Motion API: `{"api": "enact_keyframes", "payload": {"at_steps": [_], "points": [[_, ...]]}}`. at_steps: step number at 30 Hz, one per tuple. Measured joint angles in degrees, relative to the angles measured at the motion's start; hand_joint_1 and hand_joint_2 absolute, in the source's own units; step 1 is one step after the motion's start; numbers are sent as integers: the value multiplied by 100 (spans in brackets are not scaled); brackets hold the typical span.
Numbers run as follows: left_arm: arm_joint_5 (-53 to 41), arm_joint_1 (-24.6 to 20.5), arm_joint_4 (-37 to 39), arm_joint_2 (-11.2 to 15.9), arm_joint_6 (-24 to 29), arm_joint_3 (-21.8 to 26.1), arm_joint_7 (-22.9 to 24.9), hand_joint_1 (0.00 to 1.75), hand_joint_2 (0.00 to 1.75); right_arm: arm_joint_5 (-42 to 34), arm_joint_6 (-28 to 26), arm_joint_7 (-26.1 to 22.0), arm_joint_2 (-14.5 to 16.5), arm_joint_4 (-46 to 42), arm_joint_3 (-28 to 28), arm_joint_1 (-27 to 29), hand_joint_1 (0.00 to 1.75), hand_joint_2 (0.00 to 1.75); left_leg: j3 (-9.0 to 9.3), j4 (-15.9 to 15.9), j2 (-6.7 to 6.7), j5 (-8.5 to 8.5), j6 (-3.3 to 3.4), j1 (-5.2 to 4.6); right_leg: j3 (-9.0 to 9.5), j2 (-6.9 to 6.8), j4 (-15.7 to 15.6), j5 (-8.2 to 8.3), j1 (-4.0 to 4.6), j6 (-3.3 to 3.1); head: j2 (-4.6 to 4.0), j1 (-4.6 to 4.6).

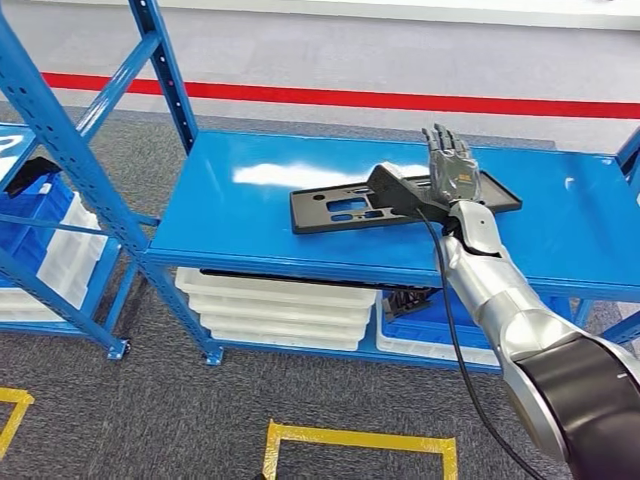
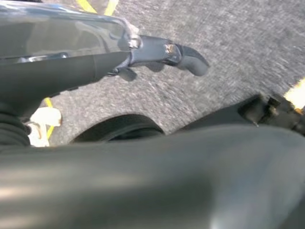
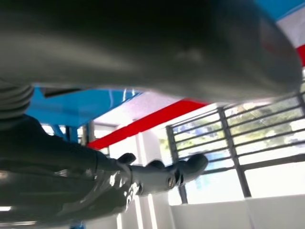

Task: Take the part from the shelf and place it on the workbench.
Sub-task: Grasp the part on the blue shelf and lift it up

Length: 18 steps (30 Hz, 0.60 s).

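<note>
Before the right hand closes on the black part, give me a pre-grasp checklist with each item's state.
1. Black part lies flat on the blue shelf: ok.
2. Right hand over the part's right portion, fingers extended: ok.
3. Right hand actually touching the part: cannot tell.
4. Part already gripped: not ok.
5. Black cable running along the right arm, clear of the part: cannot tell.
6. Left hand holds nothing, above the grey floor: ok.

White trays point(image 1: 275, 310) are stacked on the rack's lower shelf, with a blue bin point(image 1: 434, 330) beside them. Yellow floor tape point(image 1: 362, 440) lies nearer than the trays, a red floor line point(image 1: 340, 98) beyond.
</note>
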Motion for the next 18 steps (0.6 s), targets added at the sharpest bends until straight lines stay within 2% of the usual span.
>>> {"api": "enact_keyframes", "payload": {"at_steps": [1,4,7,12,16,18], "points": [[0,1,0,1,3,-1,0,0,175,12,2,7,1,0,1,2,0,0,-2,1,2,1,20,0,-3,13,-13,5,-3,-22,0,-2],[0,-3,0,3,11,-1,0,0,175,44,59,16,-1,1,1,3,0,0,14,-19,7,13,120,-3,-4,30,-19,11,-1,-36,0,-2],[0,-6,0,3,14,-1,0,0,175,10,139,13,1,2,1,4,0,0,30,-50,6,37,141,0,-5,32,-18,10,9,-49,0,-2],[0,-6,0,3,-2,-1,0,0,175,-200,436,13,11,4,-54,-2,0,0,34,-71,6,55,116,3,-7,30,-12,3,22,-76,0,-2],[0,-7,0,3,-14,-1,0,0,175,-353,675,4,28,4,-118,-13,0,0,33,-76,6,48,22,7,-9,30,-9,-2,23,-82,0,-2],[0,-6,0,3,-15,-1,0,0,175,-373,744,6,38,4,-139,-20,0,0,32,-77,6,42,-4,6,-9,30,-8,-2,22,-81,0,-2]]}}
